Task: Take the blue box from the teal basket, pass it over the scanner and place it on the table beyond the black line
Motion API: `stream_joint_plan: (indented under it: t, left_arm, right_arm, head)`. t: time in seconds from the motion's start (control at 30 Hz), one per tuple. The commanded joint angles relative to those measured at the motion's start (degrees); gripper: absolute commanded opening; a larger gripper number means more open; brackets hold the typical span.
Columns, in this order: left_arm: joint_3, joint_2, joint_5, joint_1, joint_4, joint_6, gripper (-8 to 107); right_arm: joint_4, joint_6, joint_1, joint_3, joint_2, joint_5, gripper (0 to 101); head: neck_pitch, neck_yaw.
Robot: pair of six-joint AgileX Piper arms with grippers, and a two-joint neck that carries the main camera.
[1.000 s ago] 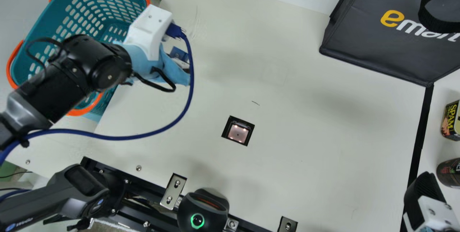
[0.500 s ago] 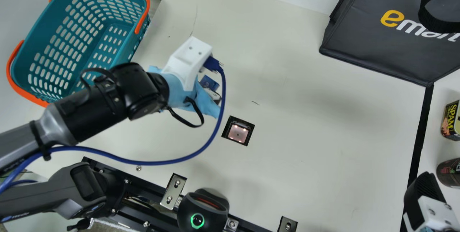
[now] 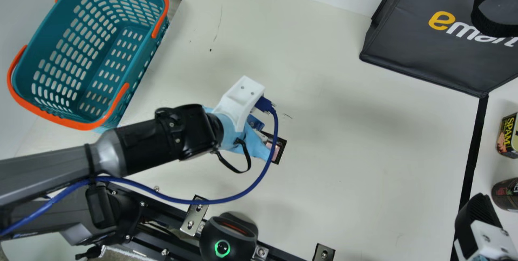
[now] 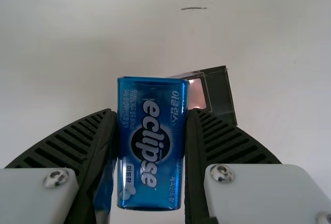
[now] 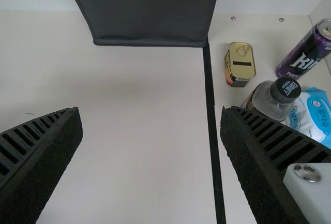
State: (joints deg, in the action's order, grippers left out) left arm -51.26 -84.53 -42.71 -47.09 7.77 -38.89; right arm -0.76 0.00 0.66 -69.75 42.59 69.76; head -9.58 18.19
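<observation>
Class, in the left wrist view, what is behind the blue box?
The scanner, set in the table, shows partly behind the blue box; whatever the box covers cannot be seen.

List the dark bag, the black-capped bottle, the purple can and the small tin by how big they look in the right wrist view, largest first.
1. Dark bag
2. Black-capped bottle and purple can: too alike to rank
3. Small tin

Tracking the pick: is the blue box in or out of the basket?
Out: the left gripper holds the box over the table, outside the basket.
</observation>
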Motion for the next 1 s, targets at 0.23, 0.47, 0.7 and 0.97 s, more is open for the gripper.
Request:
stream_joint_plan:
  t: [0.23,0.47,0.7,0.97]
  left_arm:
    - [0.8,-2.6,4.2,-1.6,-0.3,-7.3,-8]
    - [0.9,-4.2,6.4,-2.0,-0.5,-11.7,-8]
    - [1.0,-5.5,7.6,-2.4,-0.4,-15.6,-8]
    - [1.3,-6.6,8.6,-2.8,-0.8,-18.4,-8]
  right_arm:
    - [0.0,0.0,0.0,0.0,0.0,0.0,95]
    - [0.0,0.0,0.0,0.0,0.0,0.0,95]
    - [0.0,0.0,0.0,0.0,0.0,0.0,95]
    - [0.0,0.0,0.0,0.0,0.0,0.0,95]
  head:
    - [1.7,0.2]
    - [1.7,0.2]
    - [1.7,0.2]
    - [1.7,0.2]
